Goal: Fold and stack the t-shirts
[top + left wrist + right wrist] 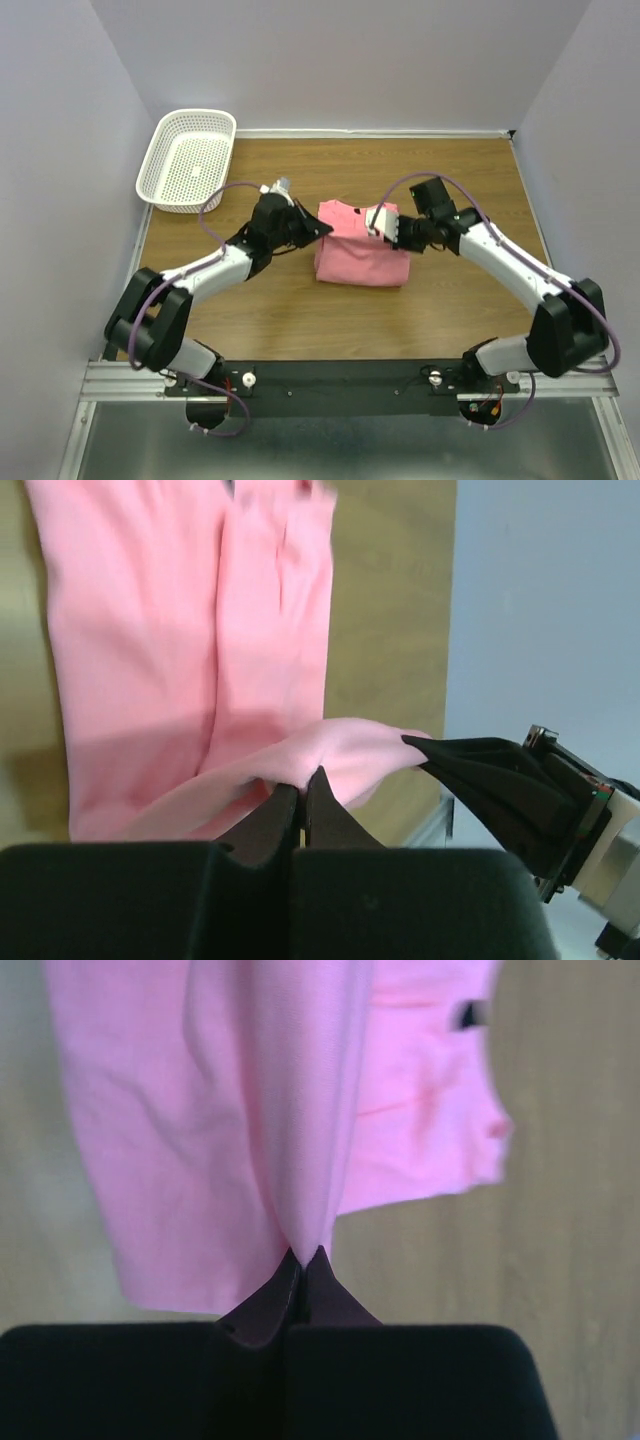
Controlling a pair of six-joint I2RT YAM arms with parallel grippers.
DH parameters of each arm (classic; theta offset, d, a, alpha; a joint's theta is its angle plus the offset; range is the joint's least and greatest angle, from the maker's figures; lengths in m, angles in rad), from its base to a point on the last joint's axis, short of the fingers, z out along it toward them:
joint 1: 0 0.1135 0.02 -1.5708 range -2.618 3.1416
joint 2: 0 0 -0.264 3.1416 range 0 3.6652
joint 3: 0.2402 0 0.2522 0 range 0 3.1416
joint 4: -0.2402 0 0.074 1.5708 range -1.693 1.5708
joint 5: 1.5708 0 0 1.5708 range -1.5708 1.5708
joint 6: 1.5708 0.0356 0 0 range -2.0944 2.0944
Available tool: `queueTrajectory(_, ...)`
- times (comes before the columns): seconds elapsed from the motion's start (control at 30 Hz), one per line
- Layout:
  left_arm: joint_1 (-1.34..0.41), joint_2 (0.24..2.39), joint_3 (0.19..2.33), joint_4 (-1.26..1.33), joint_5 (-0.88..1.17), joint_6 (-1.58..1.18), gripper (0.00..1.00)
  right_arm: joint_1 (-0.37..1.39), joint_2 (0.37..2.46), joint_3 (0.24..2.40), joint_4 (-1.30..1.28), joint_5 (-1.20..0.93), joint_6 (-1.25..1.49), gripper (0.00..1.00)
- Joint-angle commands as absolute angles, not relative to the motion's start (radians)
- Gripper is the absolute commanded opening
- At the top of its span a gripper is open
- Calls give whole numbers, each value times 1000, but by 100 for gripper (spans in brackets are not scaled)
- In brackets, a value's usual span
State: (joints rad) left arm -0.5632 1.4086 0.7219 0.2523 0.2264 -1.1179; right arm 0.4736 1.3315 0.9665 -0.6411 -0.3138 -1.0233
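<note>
White mesh basket (190, 165) at far-L corner of wood table (450, 180), close to back wall (350, 60) & L wall (60, 150), well apart from the cloth; inside it just its own perforated floor on show. Betw. basket & shirt: wrist end of L arm (215, 265), angled in from its base at near edge. R arm (510, 260) the same from the other side, so shirt flanked L & R. Pink t-shirt (360, 255) near table centre, folded to a rough rectangle, raised across its middle, w/ far edge flat on the wood. L gripper (302, 788) at middle of shirt's L side, fingers pressed tight together on a ridge of pink cloth raised off the layers below. R gripper (303, 1258) at middle of R side, likewise clamped tight, w/ a narrow peak of cloth rising from betw. its tips. In L wrist view, R gripper's black finger at end of the same raised fold, touching it. In R wrist view, small dark patch (466, 1014) at shirt's far side, too blurred to ID. Bare wood on near side of shirt, betw. it & black base plate (340, 375) w/ both arm mounts along near edge.
</note>
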Motion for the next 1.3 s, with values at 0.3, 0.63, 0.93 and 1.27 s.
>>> queueTrajectory(0.3,-376,2052,1371,267,379,-908,0,298,1931,1523,-434,-233,-888,0)
queueTrajectory(0.63,-334,2131,1456,245,397,-913,0,295,2089,1647,-419,-226,-851,1)
queueTrajectory(0.93,-322,2172,1488,229,416,-919,0,295,2141,1723,-417,-204,-813,2)
queueTrajectory(1.27,-324,2097,1413,291,492,-931,0,295,2013,1588,-417,-268,-821,1)
